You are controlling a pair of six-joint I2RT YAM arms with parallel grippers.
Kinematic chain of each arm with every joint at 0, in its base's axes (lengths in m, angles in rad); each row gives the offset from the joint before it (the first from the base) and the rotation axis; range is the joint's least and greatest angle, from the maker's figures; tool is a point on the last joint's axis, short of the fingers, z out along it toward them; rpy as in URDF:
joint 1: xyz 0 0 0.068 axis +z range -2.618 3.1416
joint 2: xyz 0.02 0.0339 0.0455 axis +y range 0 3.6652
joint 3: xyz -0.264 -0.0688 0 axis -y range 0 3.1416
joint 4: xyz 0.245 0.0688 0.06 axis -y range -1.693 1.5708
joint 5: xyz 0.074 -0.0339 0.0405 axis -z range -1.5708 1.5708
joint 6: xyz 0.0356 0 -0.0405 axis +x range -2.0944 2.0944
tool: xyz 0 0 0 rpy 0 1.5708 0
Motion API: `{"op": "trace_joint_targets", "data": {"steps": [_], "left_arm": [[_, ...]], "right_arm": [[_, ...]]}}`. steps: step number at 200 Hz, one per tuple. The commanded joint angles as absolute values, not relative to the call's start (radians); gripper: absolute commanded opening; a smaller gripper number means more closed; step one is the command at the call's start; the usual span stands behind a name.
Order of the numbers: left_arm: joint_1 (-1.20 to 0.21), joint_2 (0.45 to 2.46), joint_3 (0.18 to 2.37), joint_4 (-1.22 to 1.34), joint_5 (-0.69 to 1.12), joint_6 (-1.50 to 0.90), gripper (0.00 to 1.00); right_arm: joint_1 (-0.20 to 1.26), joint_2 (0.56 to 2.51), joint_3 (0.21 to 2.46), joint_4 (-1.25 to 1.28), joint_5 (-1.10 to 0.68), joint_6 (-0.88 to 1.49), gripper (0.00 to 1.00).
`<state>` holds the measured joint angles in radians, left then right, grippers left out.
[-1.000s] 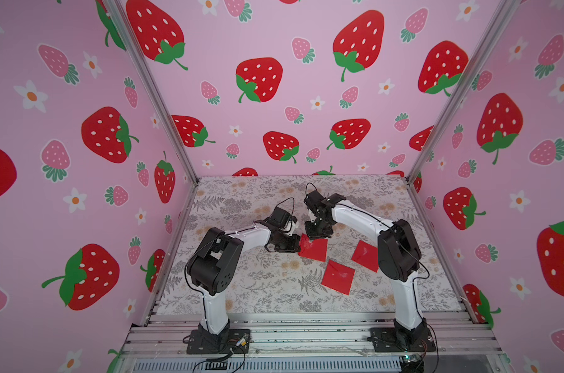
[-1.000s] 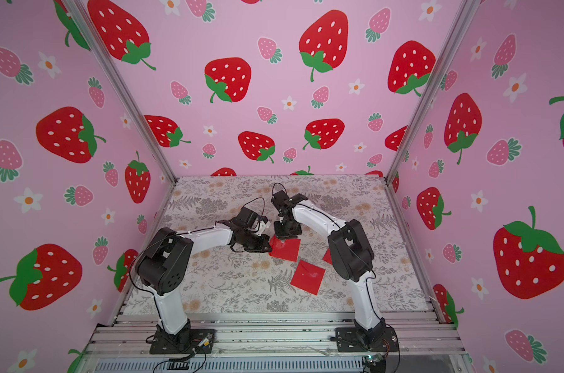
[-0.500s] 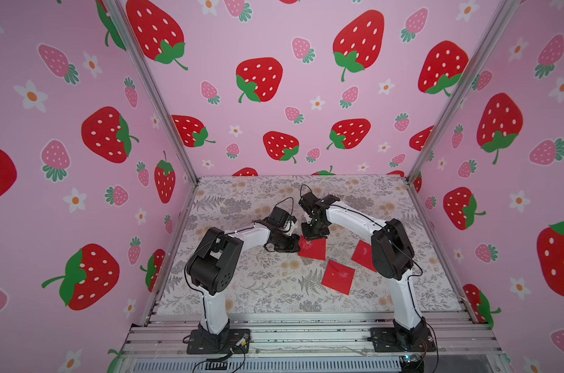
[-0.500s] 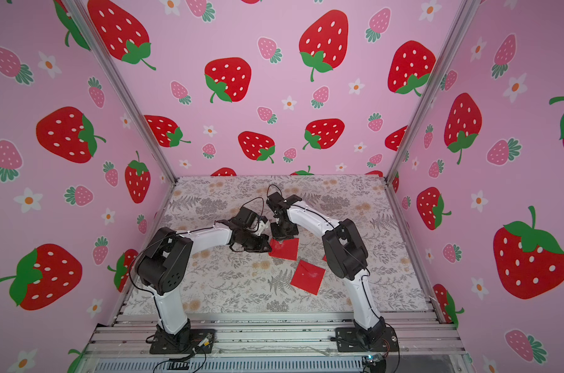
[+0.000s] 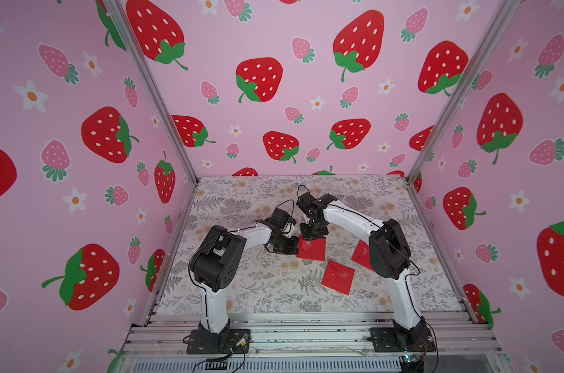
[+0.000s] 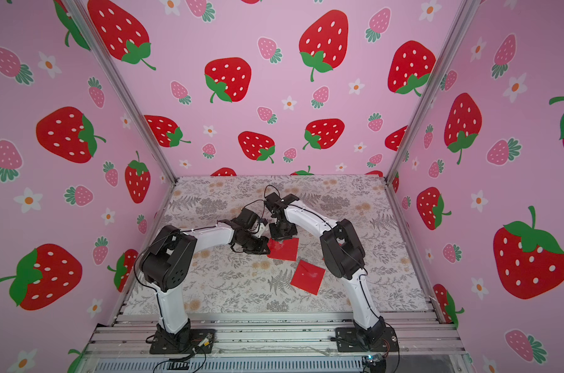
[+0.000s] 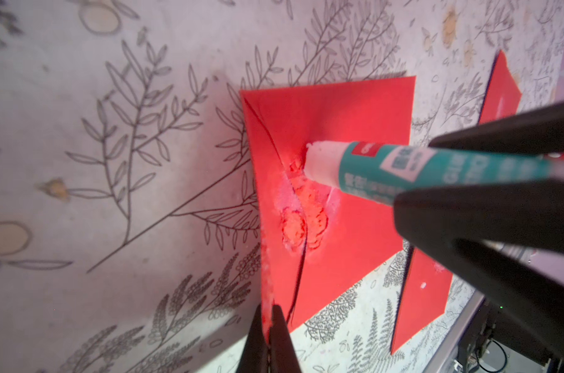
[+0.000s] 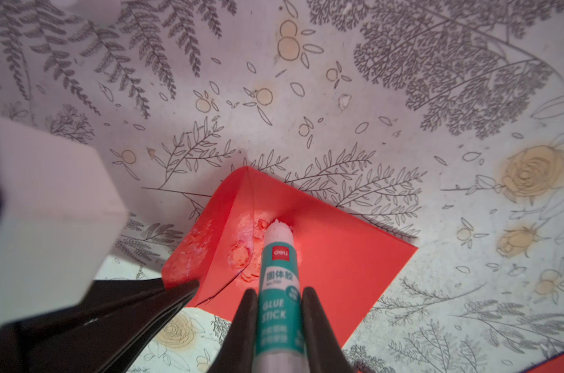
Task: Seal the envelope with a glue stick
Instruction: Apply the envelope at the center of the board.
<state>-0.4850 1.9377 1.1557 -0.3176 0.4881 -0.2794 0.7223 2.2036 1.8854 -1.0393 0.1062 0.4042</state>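
Note:
A red envelope (image 5: pixel 314 252) (image 6: pixel 287 252) lies on the floral table between both arms. My left gripper (image 7: pixel 267 310) (image 5: pixel 290 248) is shut on the tip of its flap (image 8: pixel 190 252) and holds it lifted off the body; white glue smears the flap. My right gripper (image 8: pixel 279 290) (image 5: pixel 311 234) is shut on the glue stick (image 8: pixel 278 268) (image 7: pixel 387 164), white with a teal label. Its bare tip touches the envelope body (image 8: pixel 338 258) (image 7: pixel 355 113) beside a patch of smeared glue (image 7: pixel 303 219). From above, the arm hides the stick.
A second red envelope (image 5: pixel 338 277) (image 6: pixel 308 277) (image 7: pixel 422 290) lies nearer the front. A third (image 5: pixel 359 253) (image 7: pixel 500 93) sits partly behind the right arm. Pink strawberry walls enclose the table on three sides; a metal rail (image 5: pixel 306 326) runs along the front.
My right gripper with the glue stick has shifted slightly left over the envelope. The left arm has stayed put, still gripping the flap.

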Motion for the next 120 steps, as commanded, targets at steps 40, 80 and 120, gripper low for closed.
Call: {"op": "trace_joint_targets", "data": {"steps": [40, 80, 120], "left_arm": [[-0.488, 1.970, 1.169, -0.380, 0.442, -0.254, 0.00], [-0.488, 1.974, 1.167, -0.373, 0.448, -0.257, 0.00], [-0.488, 1.977, 1.171, -0.373, 0.449, -0.255, 0.00]], "right_arm": [[0.723, 2.241, 1.900, -1.051, -0.090, 0.416, 0.00], [0.697, 2.226, 1.875, -1.045, -0.111, 0.407, 0.00], [0.672, 2.221, 1.858, -1.039, -0.217, 0.416, 0.00]]}}
